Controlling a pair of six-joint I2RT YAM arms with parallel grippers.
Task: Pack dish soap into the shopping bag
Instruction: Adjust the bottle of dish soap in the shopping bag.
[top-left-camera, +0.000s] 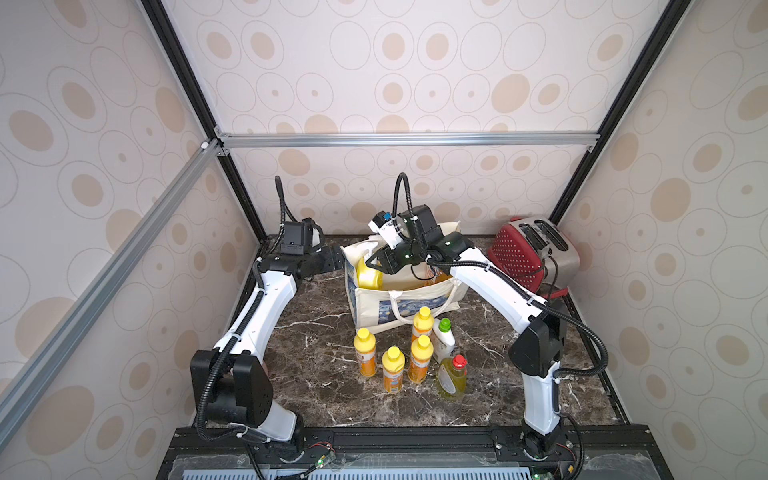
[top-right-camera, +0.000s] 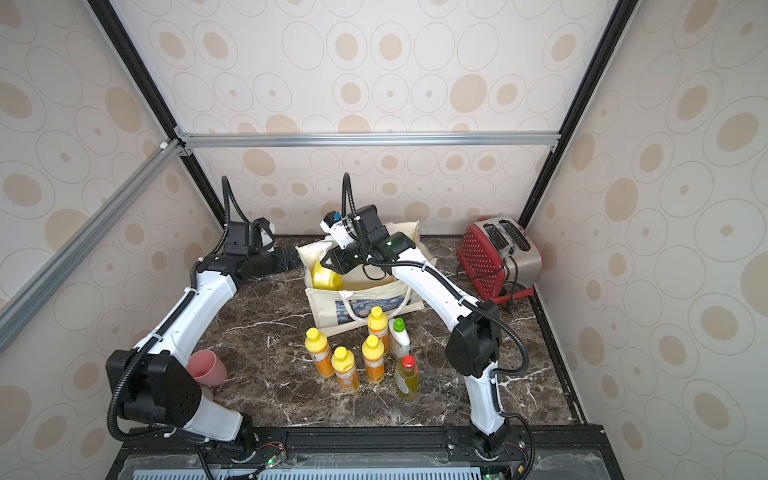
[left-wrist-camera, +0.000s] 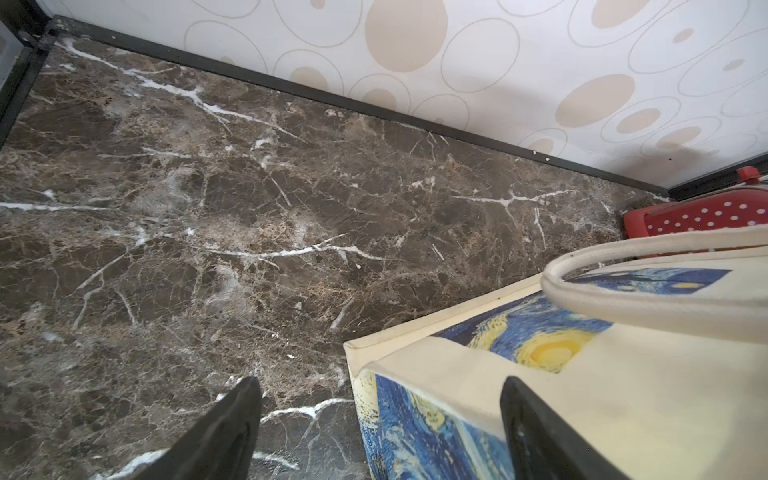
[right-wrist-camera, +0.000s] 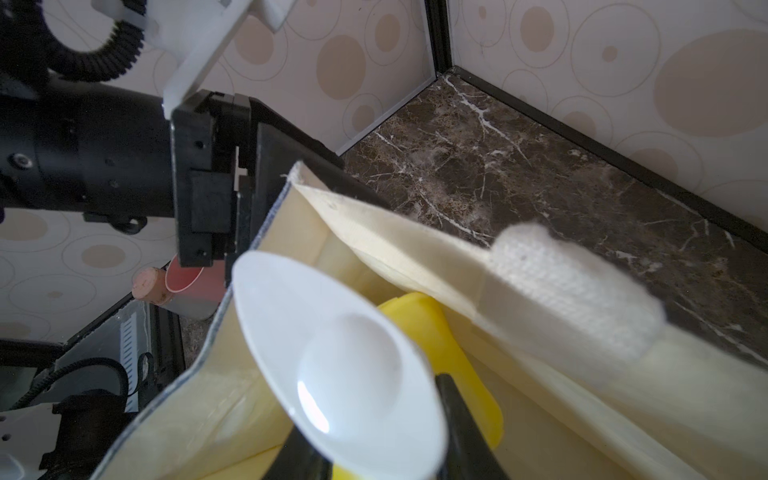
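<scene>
Your big yellow bottle is inside the bag, in the corner nearest your left arm. Its white pump pokes up at about rim height, and both top views show it there. Whether its base rests on the bag's bottom is hidden. Your right end effector reaches into the bag's mouth from above and is clamped on the yellow bottle just below the pump. In the right wrist view the pump head fills the foreground with the yellow shoulder behind it. The dark fingers close in from either side beneath it. Your left end effector sits just outside that same corner of the bag with its fingers spread wide apart. In the left wrist view the bag's corner edge stands between them, and you cannot tell whether either finger touches the cloth. The bag stands open toward the back of the desk, its blue-and-yellow print facing forward and a rope handle draped down the front. Just in front of it six more bottles stand upright in a close cluster. They are four small orange bottles with yellow caps, a white bottle with a green cap, and a yellow-green bottle with a red cap. A red toaster sits in the back corner on your right arm's side, well apart from the bag. In a top view, a pink cup stands upright beside your left arm's elbow.
</scene>
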